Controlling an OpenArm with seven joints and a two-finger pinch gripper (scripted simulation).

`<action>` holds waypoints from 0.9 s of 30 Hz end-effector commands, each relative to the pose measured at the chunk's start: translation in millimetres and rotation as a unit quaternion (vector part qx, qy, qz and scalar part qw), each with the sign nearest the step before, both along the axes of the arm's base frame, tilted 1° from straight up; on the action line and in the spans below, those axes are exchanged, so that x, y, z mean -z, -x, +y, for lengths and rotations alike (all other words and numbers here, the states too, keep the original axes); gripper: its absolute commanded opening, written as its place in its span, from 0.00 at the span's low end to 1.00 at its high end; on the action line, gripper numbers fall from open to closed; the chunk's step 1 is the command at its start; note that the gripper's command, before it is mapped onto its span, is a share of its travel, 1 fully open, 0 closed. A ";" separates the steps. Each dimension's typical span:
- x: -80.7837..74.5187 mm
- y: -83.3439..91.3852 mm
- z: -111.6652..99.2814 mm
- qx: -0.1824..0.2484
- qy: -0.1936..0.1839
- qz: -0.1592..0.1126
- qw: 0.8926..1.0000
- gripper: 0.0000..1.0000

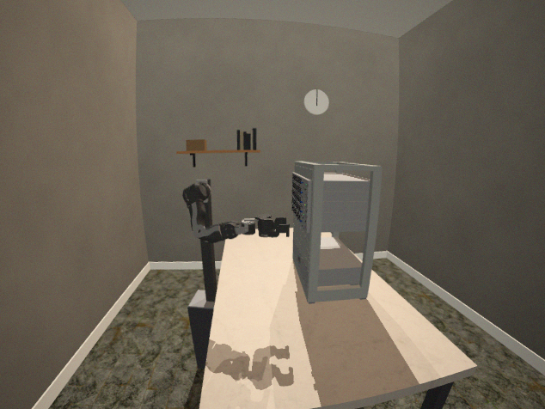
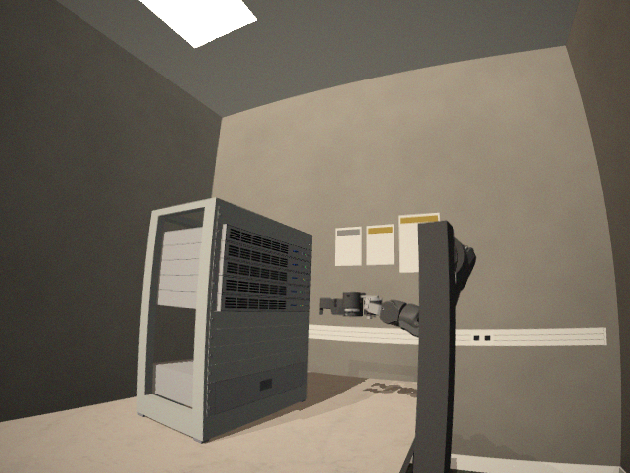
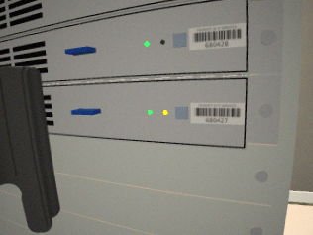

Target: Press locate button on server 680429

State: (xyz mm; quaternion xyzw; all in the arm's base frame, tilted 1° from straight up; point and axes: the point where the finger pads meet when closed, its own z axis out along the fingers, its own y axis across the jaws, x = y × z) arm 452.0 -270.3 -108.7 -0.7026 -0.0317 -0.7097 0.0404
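So the arm's hand is just in front of the rack, a bit off its face — not touching it from what I can see. Fingers look to be standing moderately wide, with nothing between them. The rack is upright on the worktop, and its servers are stacked in the upper part, five of them going by the vented fronts.

Up close you can read two labels: 680428 on the upper server and 680427 on the one right below it. Both have a green light, but the lower one also shows a yellow one, while that spot on the upper is dark. The pale blue-grey squares beside the labels look unlit. As for 680429, it's somewhere in that stack, I guess — can't tell which one, its label isn't readable from here
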 end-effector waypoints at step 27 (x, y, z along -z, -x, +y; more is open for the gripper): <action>-45.1 1.1 -2.8 0.004 0.000 -0.002 1.000 0.60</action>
